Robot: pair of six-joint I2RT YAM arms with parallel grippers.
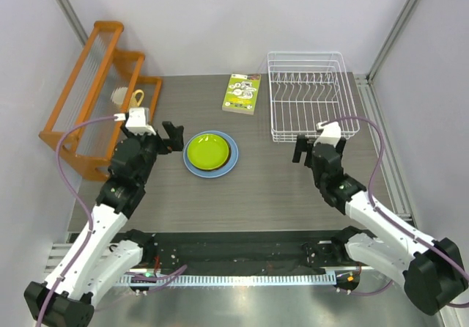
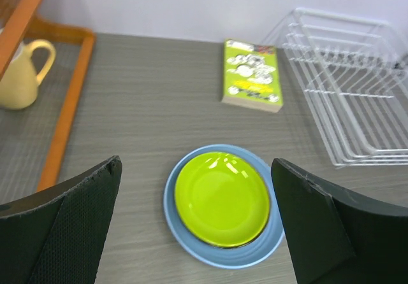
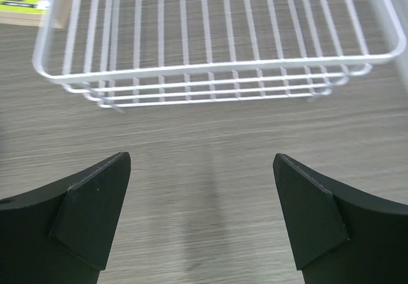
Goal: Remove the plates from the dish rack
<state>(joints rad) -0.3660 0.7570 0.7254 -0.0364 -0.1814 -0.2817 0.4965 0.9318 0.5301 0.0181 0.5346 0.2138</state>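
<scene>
A lime-green plate (image 1: 207, 150) lies on top of a stack on the table, with the large light-blue plate (image 1: 229, 167) at the bottom and a dark rim between them. The stack also shows in the left wrist view, lime-green plate (image 2: 222, 198) on the light-blue plate (image 2: 210, 255). The red and yellow plates are hidden. The white wire dish rack (image 1: 311, 96) holds no plates; its front shows in the right wrist view (image 3: 217, 67). My left gripper (image 1: 172, 137) is open, just left of the stack. My right gripper (image 1: 306, 149) is open, in front of the rack.
An orange wooden rack (image 1: 88, 100) stands at the far left with a cream pitcher (image 2: 19, 74) on its base. A green-and-white booklet (image 1: 242, 93) lies between the two racks, also in the left wrist view (image 2: 252, 74). Enclosure walls bound the table.
</scene>
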